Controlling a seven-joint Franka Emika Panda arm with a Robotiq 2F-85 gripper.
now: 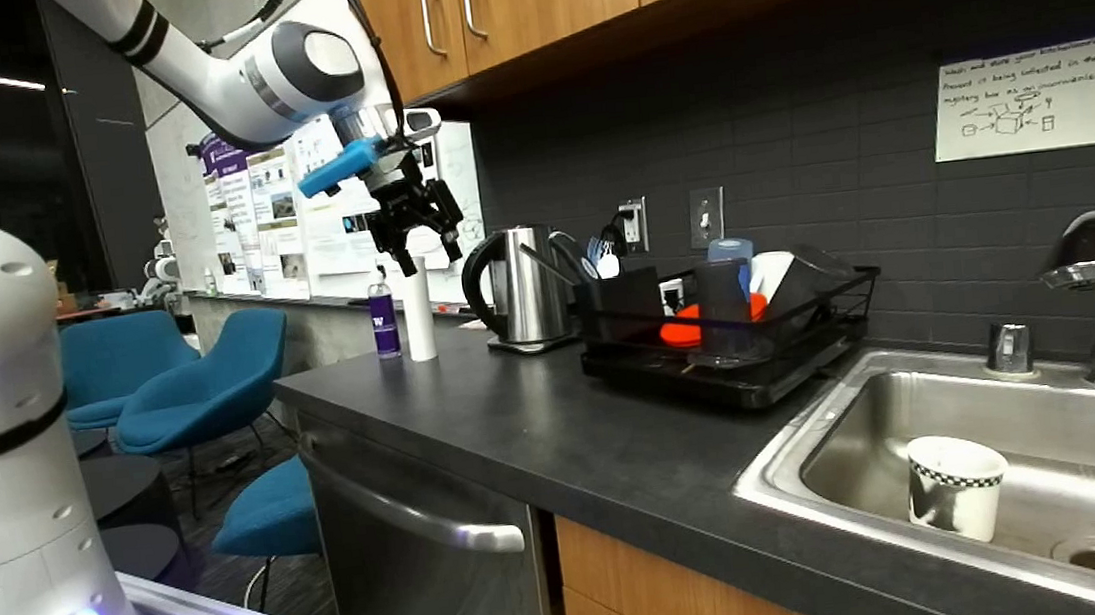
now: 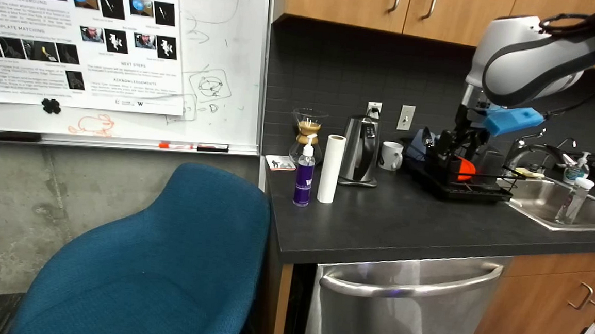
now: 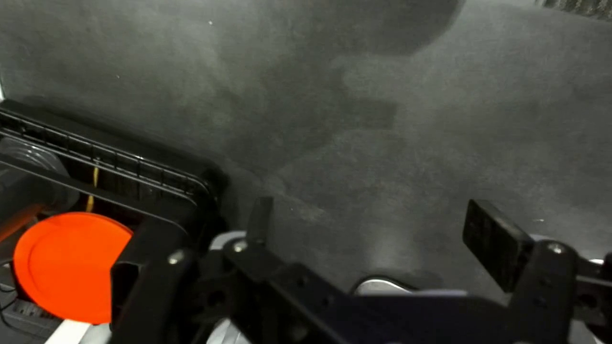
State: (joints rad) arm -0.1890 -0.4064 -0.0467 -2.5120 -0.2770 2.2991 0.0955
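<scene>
Gaping wide, the empty gripper (image 3: 377,223) hangs over the counter (image 2: 392,216) near dish rack (image 1: 757,392) and kettle (image 1: 534,294)

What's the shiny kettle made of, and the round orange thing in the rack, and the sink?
The kettle looks like brushed steel: silvery, with soft bright streaks. The orange thing seems matte plastic, maybe silicone: one even colour, little shine. The sink looks like satin stainless steel: grey, with blurry reflections.

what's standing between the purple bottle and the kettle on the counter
A white cylinder stands between the purple bottle and the kettle; this shows in both exterior views.
</scene>
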